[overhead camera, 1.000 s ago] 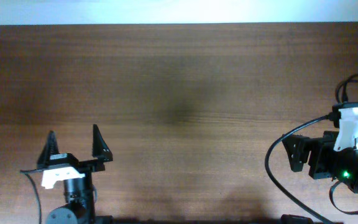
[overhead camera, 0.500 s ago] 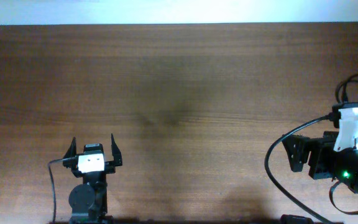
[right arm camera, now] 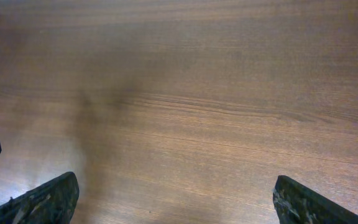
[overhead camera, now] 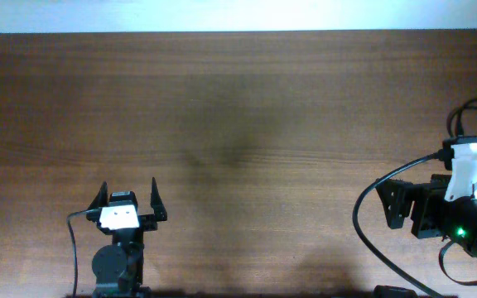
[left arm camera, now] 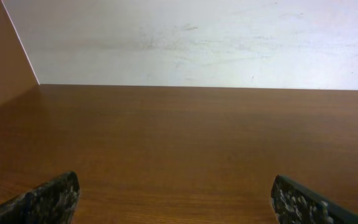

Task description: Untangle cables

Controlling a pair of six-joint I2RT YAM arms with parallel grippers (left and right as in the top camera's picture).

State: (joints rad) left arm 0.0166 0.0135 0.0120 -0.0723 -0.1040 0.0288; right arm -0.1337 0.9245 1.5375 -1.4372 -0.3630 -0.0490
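The left gripper point(overhead camera: 128, 197) hovers near the table's front edge, its rough black fingers point(left arm camera: 48, 198) spread wide and holding nothing. The table point(overhead camera: 247, 124) is smooth brown wood with a fine straight grain. The right gripper point(overhead camera: 390, 203) also stands wide open and empty, touching nothing. Thin black cables point(overhead camera: 359, 217) curl in loops around the right arm at the table's right edge.

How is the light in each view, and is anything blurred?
Overhead: even light, a soft dark shadow at the table centre, the wall washed out. Left wrist: table sharp, left claw blurred. Right wrist: dim shadow patch on the left, right claw soft.
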